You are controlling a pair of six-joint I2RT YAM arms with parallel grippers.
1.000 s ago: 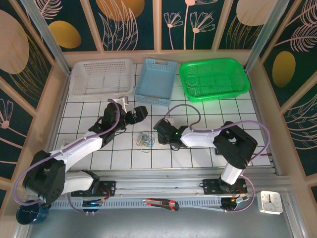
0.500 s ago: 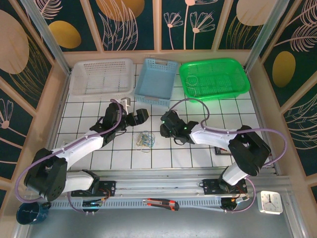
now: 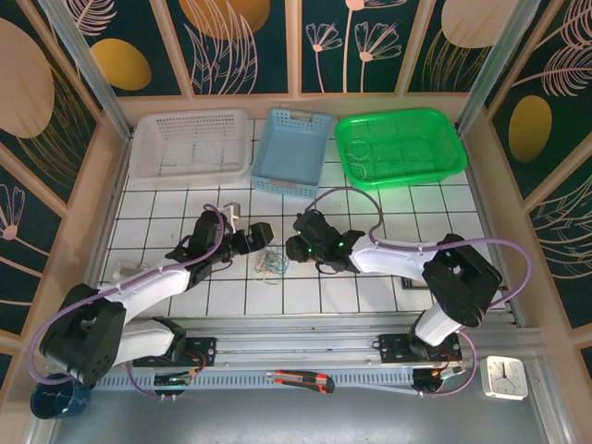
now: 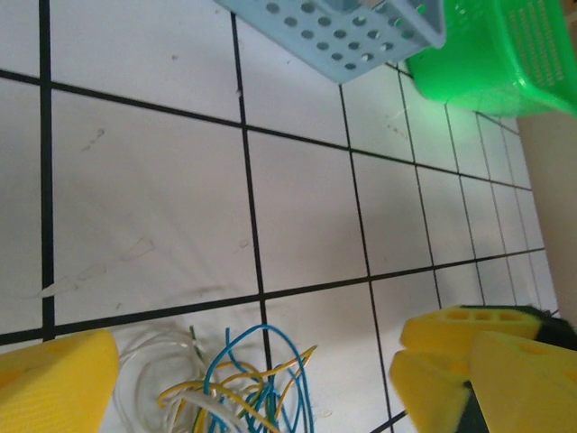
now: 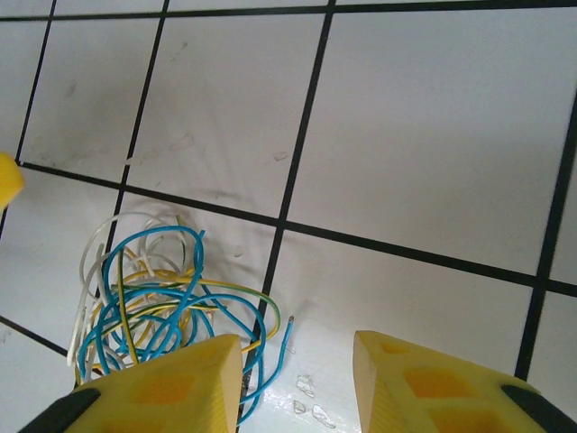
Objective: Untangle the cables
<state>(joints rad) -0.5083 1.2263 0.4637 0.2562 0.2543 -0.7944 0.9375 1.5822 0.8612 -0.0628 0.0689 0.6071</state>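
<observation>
The cables (image 3: pixel 271 262) form a small tangle of blue, yellow and white wires on the white tiled table, between both grippers. My left gripper (image 3: pixel 252 238) hovers just left of it, jaws wide open. In the left wrist view the cables (image 4: pixel 236 390) lie at the bottom between the yellow fingers (image 4: pixel 56 383), and nothing touches them. My right gripper (image 3: pixel 298 245) is just right of the tangle and open. In the right wrist view the cables (image 5: pixel 149 298) lie beside the left finger (image 5: pixel 171 383). A loose blue wire end reaches into the gap of the right gripper (image 5: pixel 297 374).
A white basket (image 3: pixel 190 143), a blue basket (image 3: pixel 291 153) and a green basket (image 3: pixel 400 148) line the far edge. The blue basket (image 4: pixel 343 27) and the green basket (image 4: pixel 505 54) appear at the top of the left wrist view. A box cutter (image 3: pixel 301 379) and a clock (image 3: pixel 506 376) lie in front of the rail.
My left gripper has come down and nearer to the tangle. My right gripper swung out and back, ending slightly higher. The cables have not moved.
</observation>
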